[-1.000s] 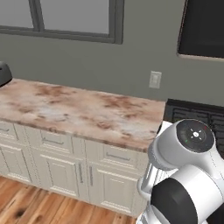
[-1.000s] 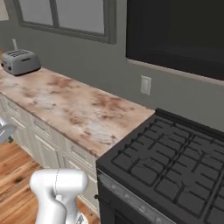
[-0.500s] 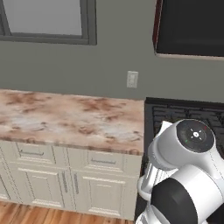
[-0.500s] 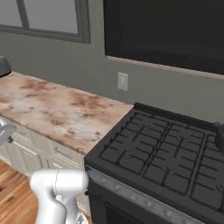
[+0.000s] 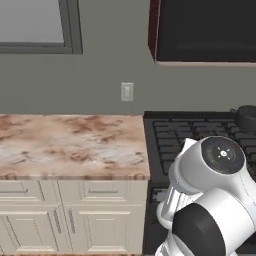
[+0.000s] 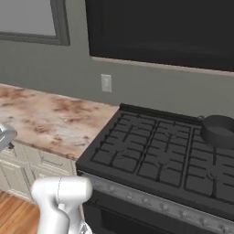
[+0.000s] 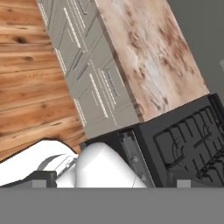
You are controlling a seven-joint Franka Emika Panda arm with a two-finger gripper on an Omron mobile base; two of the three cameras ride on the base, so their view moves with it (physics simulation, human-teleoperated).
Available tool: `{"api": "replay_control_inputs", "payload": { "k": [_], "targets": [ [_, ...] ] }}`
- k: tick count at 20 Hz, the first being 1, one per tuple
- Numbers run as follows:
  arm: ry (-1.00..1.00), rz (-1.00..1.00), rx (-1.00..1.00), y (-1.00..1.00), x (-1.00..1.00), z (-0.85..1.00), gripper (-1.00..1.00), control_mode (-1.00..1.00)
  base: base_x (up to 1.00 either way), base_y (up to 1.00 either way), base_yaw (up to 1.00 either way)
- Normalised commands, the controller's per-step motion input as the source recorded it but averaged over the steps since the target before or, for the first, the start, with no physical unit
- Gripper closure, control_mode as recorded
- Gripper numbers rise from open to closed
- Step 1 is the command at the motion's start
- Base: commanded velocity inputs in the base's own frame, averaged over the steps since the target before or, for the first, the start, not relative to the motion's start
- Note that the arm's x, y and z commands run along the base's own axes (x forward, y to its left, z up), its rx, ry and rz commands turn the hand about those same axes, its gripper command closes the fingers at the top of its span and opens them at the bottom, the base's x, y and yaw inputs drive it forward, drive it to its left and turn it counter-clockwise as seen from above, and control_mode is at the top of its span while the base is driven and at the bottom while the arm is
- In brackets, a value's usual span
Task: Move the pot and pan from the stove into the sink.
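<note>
Stove reached, nothing moved to the sink so far.

The stove [image 6: 164, 155] is seen just ahead of the base, to the right of the marbled counter [image 5: 70, 142]. The pot [image 6: 218, 130] is set on the rear grates toward the right, and its edge is also caught at the right border of the left base view. The pan cannot be made out, and the sink is outside what is pictured. The gripper [image 7: 109, 180] is held low in front of the stove's edge and the cabinets [image 7: 87, 83], its jaws spread to their widest with nothing between them. Judged from this, the task is at its very start: both pieces are left to be lifted and carried over, the pot being the nearer candidate.
</note>
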Motion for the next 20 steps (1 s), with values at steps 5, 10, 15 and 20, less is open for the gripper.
{"api": "replay_control_inputs", "payload": {
  "k": [5, 10, 15, 20],
  "targets": [
    [0.0, 0.0, 0.0, 0.0, 0.0, 0.0, -1.0, 1.0, -0.18, -0.08, -0.3],
    [0.0, 0.0, 0.0, 0.0, 0.0, 0.0, -1.0, 1.0, -0.18, -0.15, -0.29],
    [0.0, 0.0, 0.0, 0.0, 0.0, 0.0, -1.0, 1.0, -0.18, -0.16, -0.29],
    [0.0, 0.0, 0.0, 0.0, 0.0, 0.0, -1.0, 1.0, -0.29, -0.2, -0.27]
  ]
}}
